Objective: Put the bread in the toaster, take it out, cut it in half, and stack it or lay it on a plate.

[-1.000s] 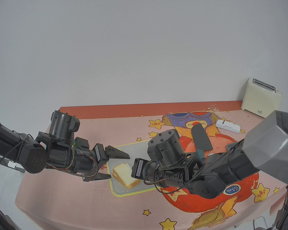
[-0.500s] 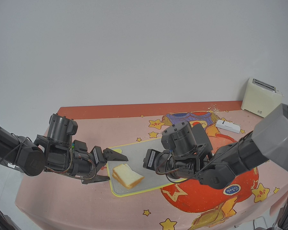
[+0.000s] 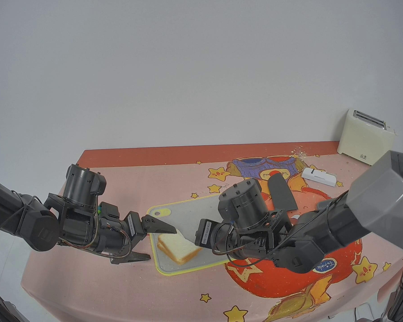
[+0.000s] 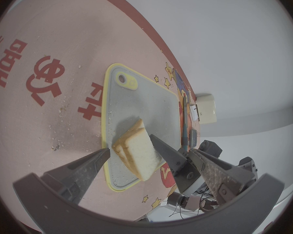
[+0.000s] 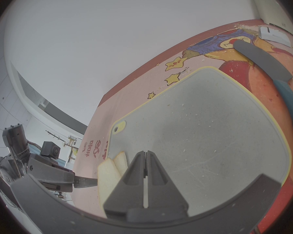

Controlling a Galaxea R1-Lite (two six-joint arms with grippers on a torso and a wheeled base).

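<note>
Matt plastic board (image 3: 188,215), spongy bread (image 3: 178,248)

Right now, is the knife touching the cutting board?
Apart. The right wrist view shows a strip of red tablecloth between the knife and the yellow rim of the cutting board.

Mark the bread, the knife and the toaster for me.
bread (image 3: 179,248), head view, top face of the upper piece.
knife (image 3: 282,192), head view, middle of the dark blade.
toaster (image 3: 364,140), head view, its cream front wall.
</note>
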